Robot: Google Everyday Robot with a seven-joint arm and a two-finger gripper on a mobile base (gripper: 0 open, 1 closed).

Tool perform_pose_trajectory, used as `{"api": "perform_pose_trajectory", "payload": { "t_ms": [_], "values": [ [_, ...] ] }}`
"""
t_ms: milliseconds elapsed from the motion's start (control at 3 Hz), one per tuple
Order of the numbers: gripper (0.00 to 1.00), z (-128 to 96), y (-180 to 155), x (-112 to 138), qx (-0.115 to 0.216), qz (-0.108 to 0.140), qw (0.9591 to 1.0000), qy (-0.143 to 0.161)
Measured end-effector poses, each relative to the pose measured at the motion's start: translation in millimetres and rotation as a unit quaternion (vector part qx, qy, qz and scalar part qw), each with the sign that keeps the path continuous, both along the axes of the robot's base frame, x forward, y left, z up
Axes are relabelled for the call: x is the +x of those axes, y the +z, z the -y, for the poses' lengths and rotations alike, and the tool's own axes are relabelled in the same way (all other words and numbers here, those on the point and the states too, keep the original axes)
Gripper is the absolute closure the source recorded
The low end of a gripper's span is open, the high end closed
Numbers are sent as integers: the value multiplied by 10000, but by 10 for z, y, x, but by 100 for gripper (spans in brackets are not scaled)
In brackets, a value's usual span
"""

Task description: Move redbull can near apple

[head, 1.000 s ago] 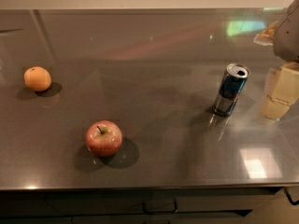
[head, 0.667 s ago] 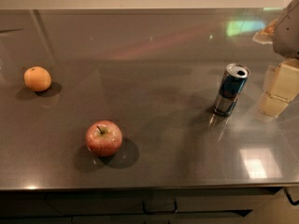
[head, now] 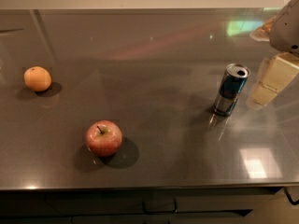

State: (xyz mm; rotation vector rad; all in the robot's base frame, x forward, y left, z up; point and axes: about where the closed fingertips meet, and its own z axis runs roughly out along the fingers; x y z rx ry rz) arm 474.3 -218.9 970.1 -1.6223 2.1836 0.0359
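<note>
Redbull can (head: 230, 89) stands upright, just left of our gripper (head: 274, 80) at the frame's right edge — spread wide open — with the apple (head: 103, 138) well apart, lower left.

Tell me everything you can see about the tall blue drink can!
The redbull can is slim, tall, blue and silver metal, with a shiny silver top showing a dark opening. It stands upright on the dark glossy table, towards the right side. Only the table touches it. The gripper hangs just right of it, apart from it. The apple lies far to its left, nearer the front edge.
</note>
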Motion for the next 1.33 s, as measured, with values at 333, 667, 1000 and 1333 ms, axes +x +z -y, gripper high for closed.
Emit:
{"api": "perform_pose_trajectory", "payload": {
  "t_ms": [333,667,1000,1333],
  "values": [
    [0,7,-115,143,324,79,9994,-36],
    [0,-9,-238,229,580,124,9982,-36],
    [0,10,-343,293,703,135,9974,-72],
    [0,24,-426,322,809,112,9966,-76]
  ]
}}
